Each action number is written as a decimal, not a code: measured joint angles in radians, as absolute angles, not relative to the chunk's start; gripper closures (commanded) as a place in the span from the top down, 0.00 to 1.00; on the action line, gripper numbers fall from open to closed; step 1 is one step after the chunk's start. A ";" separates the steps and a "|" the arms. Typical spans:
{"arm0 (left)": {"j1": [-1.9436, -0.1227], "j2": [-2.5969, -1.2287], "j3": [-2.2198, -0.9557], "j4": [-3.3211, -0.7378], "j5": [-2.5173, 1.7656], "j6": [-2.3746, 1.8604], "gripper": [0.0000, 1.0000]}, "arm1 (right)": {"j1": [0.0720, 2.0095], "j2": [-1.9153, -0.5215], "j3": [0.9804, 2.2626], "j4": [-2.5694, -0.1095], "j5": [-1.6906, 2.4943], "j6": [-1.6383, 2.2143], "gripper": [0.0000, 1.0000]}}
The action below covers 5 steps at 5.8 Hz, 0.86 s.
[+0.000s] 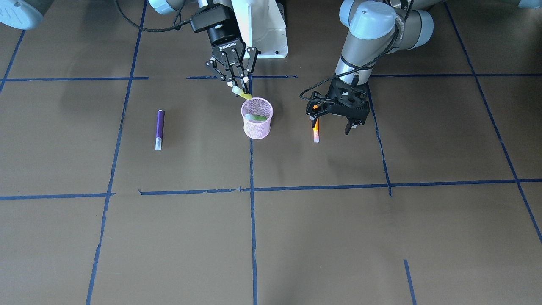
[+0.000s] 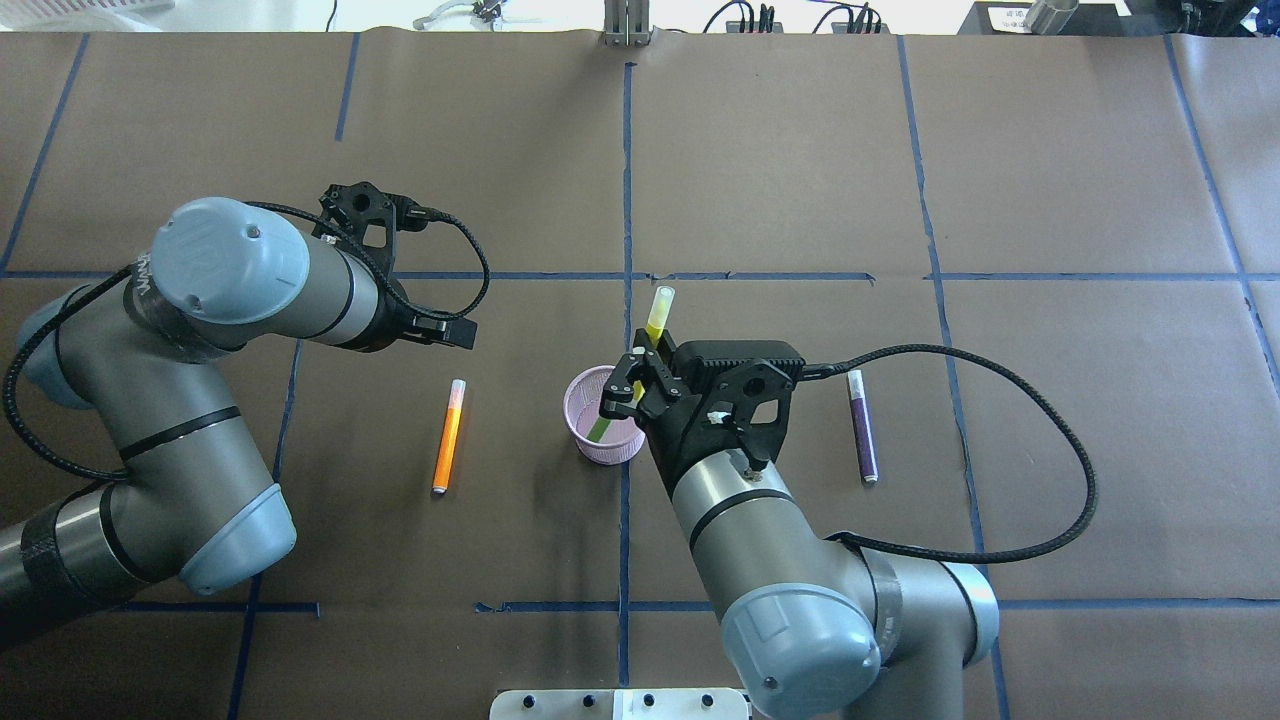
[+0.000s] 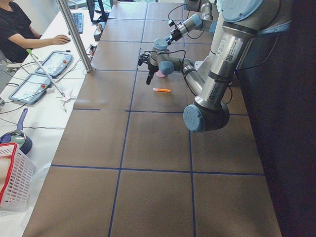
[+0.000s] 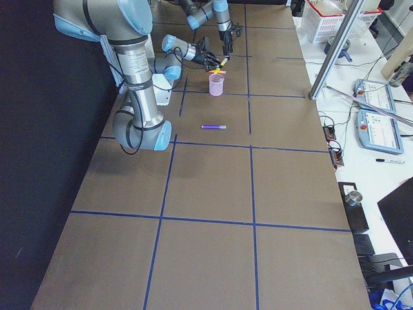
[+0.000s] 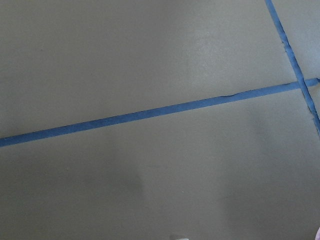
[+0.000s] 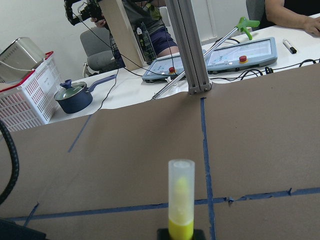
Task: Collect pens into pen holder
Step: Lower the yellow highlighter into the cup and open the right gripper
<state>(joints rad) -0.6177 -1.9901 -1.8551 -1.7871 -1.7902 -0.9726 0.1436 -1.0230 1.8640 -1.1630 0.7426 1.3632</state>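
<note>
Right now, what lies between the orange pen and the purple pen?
The pink cup, with the right pincer holding a yellow pen above it, as the overhead view shows.

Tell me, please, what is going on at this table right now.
The robot is gathering pens into the pink pen holder. The right tool grips the yellow-green pen, which is tilted with its lower end above the holder. The left tool hangs open beyond one end of the orange pen, which lies on the table, not gripped. The purple pen lies on the table on the holder's other side, with no tool near it.
</note>
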 measured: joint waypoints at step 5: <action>-0.615 -1.990 -1.855 -1.787 -1.790 -0.973 0.99 | 0.134 -0.971 1.760 -1.167 0.730 1.399 0.92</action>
